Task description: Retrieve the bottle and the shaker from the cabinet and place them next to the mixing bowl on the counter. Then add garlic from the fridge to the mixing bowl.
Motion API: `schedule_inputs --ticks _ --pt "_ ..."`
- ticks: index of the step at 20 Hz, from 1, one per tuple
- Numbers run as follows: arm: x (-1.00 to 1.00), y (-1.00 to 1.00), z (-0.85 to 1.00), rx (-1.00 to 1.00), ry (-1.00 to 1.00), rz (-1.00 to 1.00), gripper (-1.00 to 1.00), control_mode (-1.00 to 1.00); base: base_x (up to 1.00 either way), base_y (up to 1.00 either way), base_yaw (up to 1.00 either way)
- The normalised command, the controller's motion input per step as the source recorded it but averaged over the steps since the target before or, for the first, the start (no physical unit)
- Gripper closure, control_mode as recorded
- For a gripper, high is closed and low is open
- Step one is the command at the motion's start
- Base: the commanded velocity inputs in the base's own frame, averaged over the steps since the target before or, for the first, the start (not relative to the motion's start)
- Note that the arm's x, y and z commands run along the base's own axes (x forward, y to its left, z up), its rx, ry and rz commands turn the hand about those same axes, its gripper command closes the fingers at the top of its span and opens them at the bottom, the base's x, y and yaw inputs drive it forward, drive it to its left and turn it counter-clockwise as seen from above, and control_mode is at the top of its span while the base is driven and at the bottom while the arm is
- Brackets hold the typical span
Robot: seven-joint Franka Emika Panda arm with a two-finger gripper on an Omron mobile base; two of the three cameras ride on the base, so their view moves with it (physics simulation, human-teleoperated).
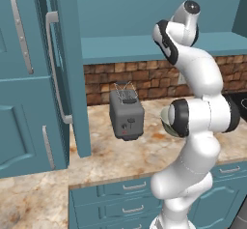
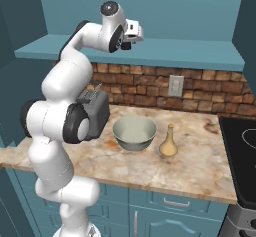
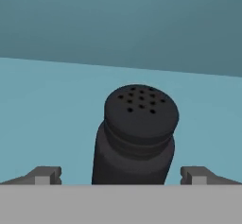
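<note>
The black shaker (image 3: pixel 134 133), a cylinder with a perforated rounded cap, stands upright on the cabinet's teal shelf (image 3: pixel 47 114). My gripper (image 3: pixel 122 175) is open, one fingertip (image 3: pixel 45 175) on each side of the shaker and apart from it. In the right base view the gripper (image 2: pixel 137 32) reaches over the cabinet shelf (image 2: pixel 190 51). The golden-tan bottle (image 2: pixel 169 142) stands on the marbled counter (image 2: pixel 200 166), just right of the pale grey-green mixing bowl (image 2: pixel 134 132). The teal fridge (image 1: pixel 19 78) stands at the left.
A grey toaster (image 1: pixel 126 114) sits on the counter left of the bowl, against the brick backsplash (image 2: pixel 150 88). A teal door with a long silver handle (image 1: pixel 53 68) stands open beside it. A black stovetop (image 2: pixel 242 151) lies at the right. Teal drawers (image 1: pixel 125 194) run under the counter.
</note>
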Motion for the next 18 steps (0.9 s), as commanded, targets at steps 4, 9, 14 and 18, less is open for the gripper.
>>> schedule_inputs --ticks 4,9,14,18 --pt "0.14 0.00 -0.24 0.00 0.00 -0.01 -1.00 -1.00 0.00 0.00 0.00" --pt "0.03 0.00 -0.04 0.00 0.00 -0.01 -1.00 -1.00 0.00 0.00 0.00" --pt "0.00 0.00 0.00 0.00 0.00 0.00 1.00 -1.00 0.00 0.00 0.00" --pt "-0.01 0.00 0.00 0.00 0.00 0.00 1.00 -1.00 0.00 0.00 0.00"
